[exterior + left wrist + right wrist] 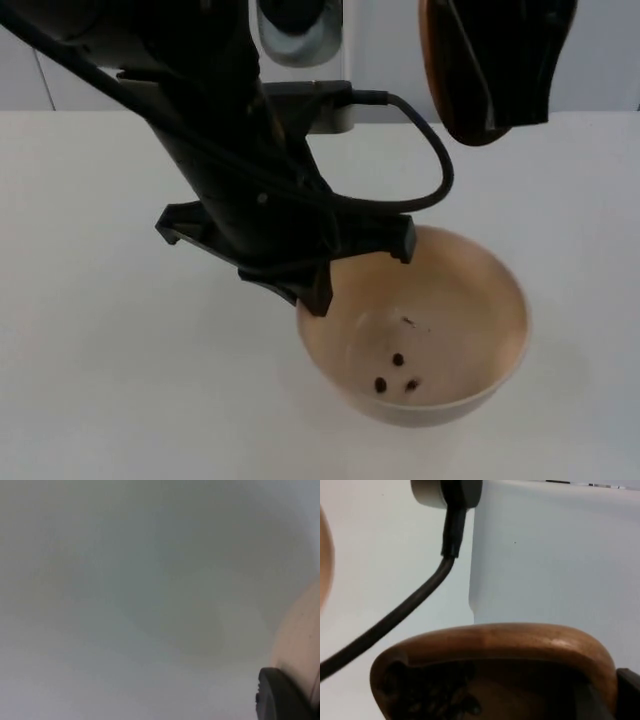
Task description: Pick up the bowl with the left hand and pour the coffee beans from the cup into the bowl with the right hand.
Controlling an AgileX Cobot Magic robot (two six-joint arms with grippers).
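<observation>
A beige bowl [470, 300] is held by its left rim in my left gripper [316, 296], which is shut on the rim. Three coffee beans [398, 360] and some crumbs lie on its bottom. In the left wrist view the bowl's wall [300, 640] rises beside a black fingertip [280, 697]. My right gripper [505, 100] is shut on a brown wooden cup [448, 70], high above the bowl's far right side. The cup's rim [495, 640] is tilted, and dark beans [430, 695] sit inside it.
The white table [100, 380] stretches bare to the left and in front of the bowl. The grey partition wall [390, 50] closes it off at the back. My left arm crosses from the upper left over the table's middle.
</observation>
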